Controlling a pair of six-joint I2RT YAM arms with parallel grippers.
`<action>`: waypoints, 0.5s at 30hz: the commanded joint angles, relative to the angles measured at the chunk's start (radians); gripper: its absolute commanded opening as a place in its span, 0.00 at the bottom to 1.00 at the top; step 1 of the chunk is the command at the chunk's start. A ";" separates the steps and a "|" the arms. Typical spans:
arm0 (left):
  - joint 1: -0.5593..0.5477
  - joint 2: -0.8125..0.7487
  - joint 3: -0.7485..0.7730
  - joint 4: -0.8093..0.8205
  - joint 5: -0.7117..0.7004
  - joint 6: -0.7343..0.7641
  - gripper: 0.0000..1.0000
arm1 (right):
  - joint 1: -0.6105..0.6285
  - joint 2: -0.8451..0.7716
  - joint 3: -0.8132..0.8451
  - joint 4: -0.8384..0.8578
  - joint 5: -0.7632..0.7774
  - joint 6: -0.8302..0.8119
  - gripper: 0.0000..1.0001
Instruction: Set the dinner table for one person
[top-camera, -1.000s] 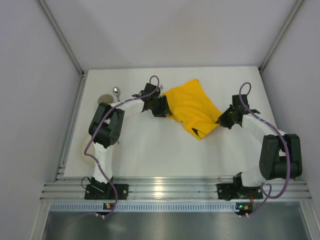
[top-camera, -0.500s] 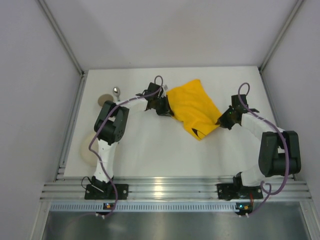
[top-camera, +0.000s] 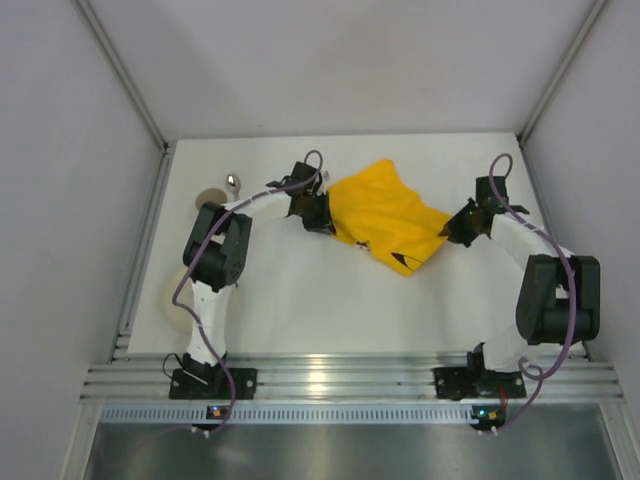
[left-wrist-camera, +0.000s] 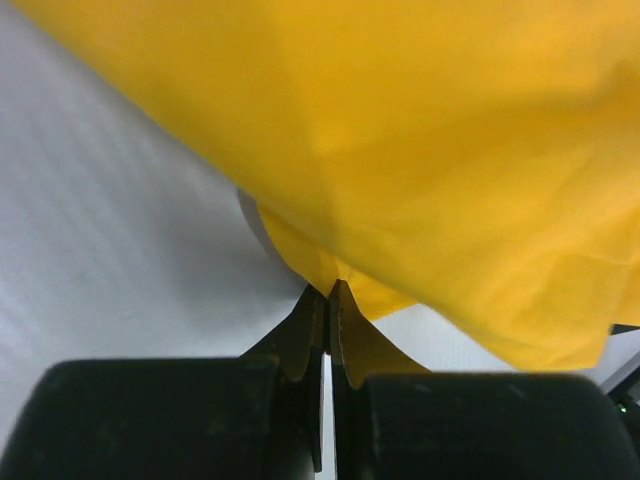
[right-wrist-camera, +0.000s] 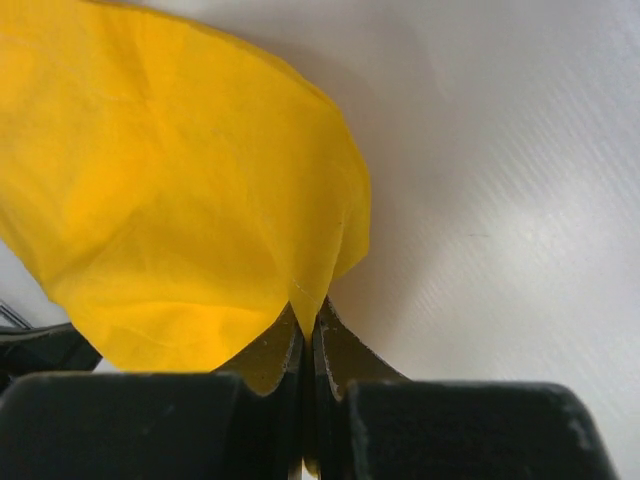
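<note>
The yellow cloth mat (top-camera: 385, 213) lies crumpled between my two grippers, on the far middle of the white dinner table (top-camera: 300, 300). My left gripper (top-camera: 328, 216) is shut on the cloth's left edge, and the left wrist view shows its fingertips pinching a yellow fold (left-wrist-camera: 328, 292). My right gripper (top-camera: 447, 232) is shut on the cloth's right corner, pinched in the right wrist view (right-wrist-camera: 308, 312). A dark printed patch (top-camera: 402, 262) shows on the cloth's near corner.
A metal spoon (top-camera: 232, 182) and a small tan round dish (top-camera: 208, 197) lie at the far left. A cream plate (top-camera: 172, 300) sits at the left edge, partly hidden by my left arm. The ribbed aluminium rail (top-camera: 330, 378) runs along the near edge. Walls enclose the table.
My right gripper has moved right and a little farther away with the cloth corner, and my left gripper has shifted slightly left. The cloth is stretched wider between them.
</note>
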 joint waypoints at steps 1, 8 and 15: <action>0.054 -0.095 -0.019 -0.144 -0.085 0.065 0.00 | -0.056 -0.011 0.028 0.008 -0.009 -0.011 0.00; 0.135 -0.259 0.039 -0.257 -0.155 0.103 0.00 | -0.171 -0.075 0.103 -0.094 -0.018 -0.074 0.00; 0.137 -0.328 0.289 -0.331 -0.260 0.097 0.00 | -0.194 -0.054 0.416 -0.202 -0.004 -0.112 0.00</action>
